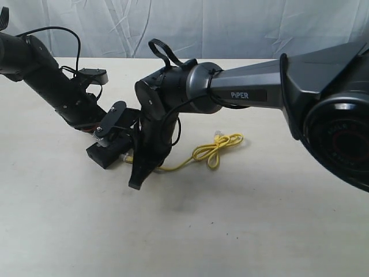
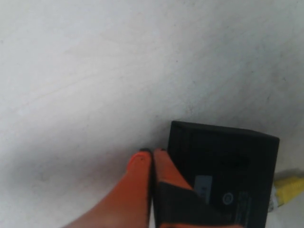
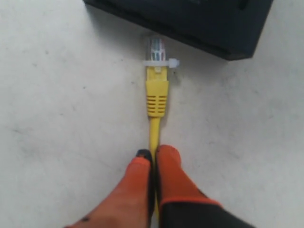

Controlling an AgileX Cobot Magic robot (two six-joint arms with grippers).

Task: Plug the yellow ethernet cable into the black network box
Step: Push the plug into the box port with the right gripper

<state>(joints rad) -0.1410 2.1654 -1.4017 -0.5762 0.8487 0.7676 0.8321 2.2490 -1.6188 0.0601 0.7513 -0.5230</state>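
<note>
The black network box (image 1: 102,156) lies flat on the table left of centre. My left gripper (image 1: 104,133) is shut with nothing between its orange fingers (image 2: 142,164), which rest against the box's edge (image 2: 223,161). The yellow ethernet cable (image 1: 199,153) runs from its looped knot (image 1: 214,151) leftward to the box. My right gripper (image 3: 153,154) is shut on the cable just behind the yellow boot (image 3: 156,97). The clear plug (image 3: 156,49) points at the box's side (image 3: 190,19), its tip at or just touching it. In the exterior view the right gripper (image 1: 138,173) hides only part of this end.
The cable's free end with its clear plug (image 1: 219,134) lies at the far side of the knot. The right arm (image 1: 248,92) stretches across the table's middle. A pale cloth backdrop (image 1: 202,23) hangs behind the table's far edge.
</note>
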